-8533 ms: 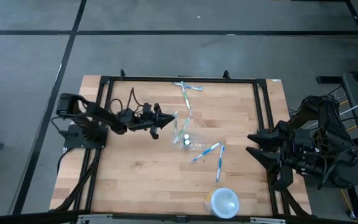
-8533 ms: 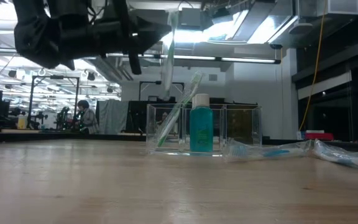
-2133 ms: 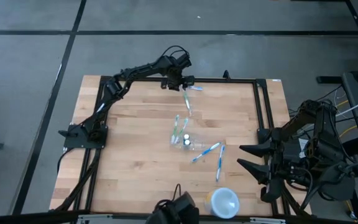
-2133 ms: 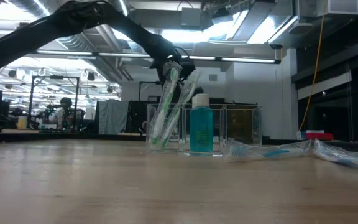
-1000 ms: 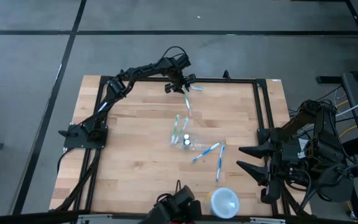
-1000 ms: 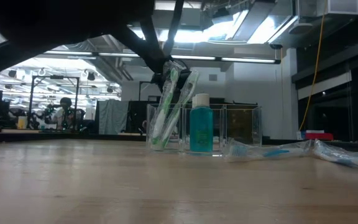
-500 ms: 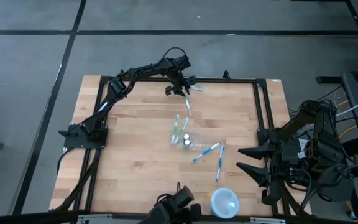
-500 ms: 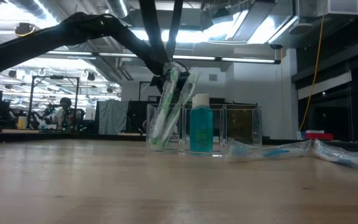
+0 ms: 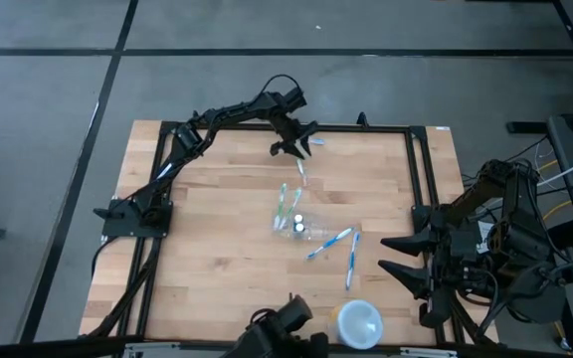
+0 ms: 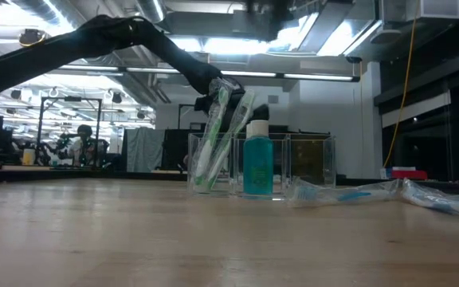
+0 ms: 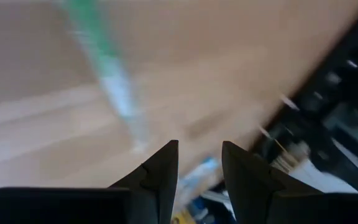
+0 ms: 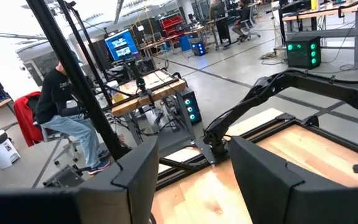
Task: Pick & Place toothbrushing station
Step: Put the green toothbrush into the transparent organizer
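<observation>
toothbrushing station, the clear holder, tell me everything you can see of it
The toothbrushing station is a small clear plastic holder split into side-by-side compartments, faint against the wood. It stands upright near the middle of the table. Two green-and-white toothbrushes lean in one end compartment, and a teal bottle with a white cap stands in the next, with another white-capped bottle behind it; the remaining compartments look empty. Nothing grips it, and both claws are away from it.

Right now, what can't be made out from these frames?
- Left end effector: high view too small to show whether it grips the far toothbrush; left wrist view is blurred.
- Clear holder: almost invisible from above.
- White cup: outside the low view.
- Right end effector: waits high over the table's right part.
</observation>
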